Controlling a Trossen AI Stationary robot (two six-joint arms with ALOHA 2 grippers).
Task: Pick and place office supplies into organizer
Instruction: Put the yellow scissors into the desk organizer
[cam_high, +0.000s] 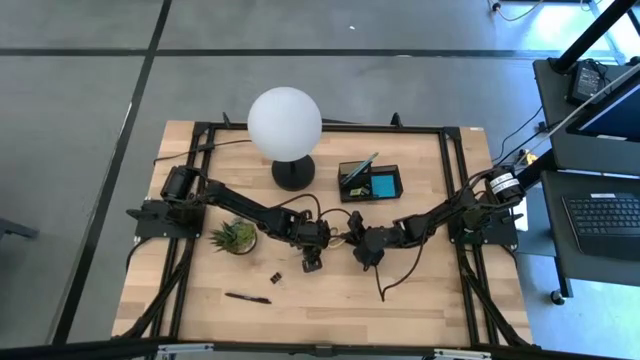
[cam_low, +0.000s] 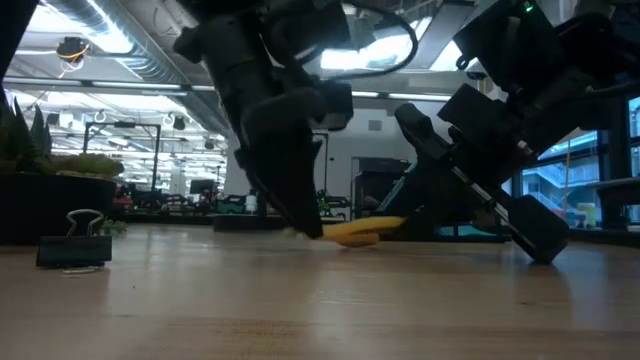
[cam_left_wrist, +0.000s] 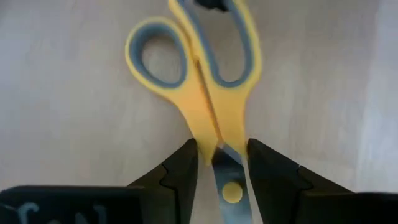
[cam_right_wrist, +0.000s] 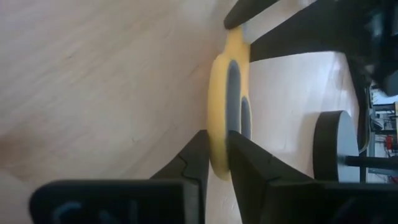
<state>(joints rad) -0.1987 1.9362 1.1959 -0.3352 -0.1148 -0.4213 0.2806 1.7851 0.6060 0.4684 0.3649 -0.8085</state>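
The yellow-handled scissors (cam_left_wrist: 205, 81) sit between my two grippers near the table's middle, and only the right one is shut on them. My left gripper (cam_left_wrist: 222, 149) is at the neck below the finger loops, and my right gripper (cam_right_wrist: 217, 140) is on one loop. In the low view the yellow handles (cam_low: 355, 232) show low, at table height; whether they touch the wood I cannot tell. The black organizer (cam_high: 399, 182) stands farther back with a blue sticky-note pad (cam_high: 383, 184) and a pen inside. My left gripper is opening around the scissors' neck (cam_left_wrist: 202, 146), where the yellow handles meet just above the pivot screw. The fingers come from above, slanting steeply down, and lie across the scissors. The flat face of the scissors is toward its camera. My right gripper pinches one yellow finger loop (cam_right_wrist: 219, 155) between its two fingers, across the loop's thin edge. It comes slanting down from the table's right side. The loop shows edge-on in its wrist view.
A white globe lamp (cam_high: 285, 120) on a round black base (cam_high: 293, 172) stands behind the grippers. A small green plant (cam_high: 235, 237) sits to the left. A binder clip and a black pen (cam_high: 247, 297) lie toward the near edge.
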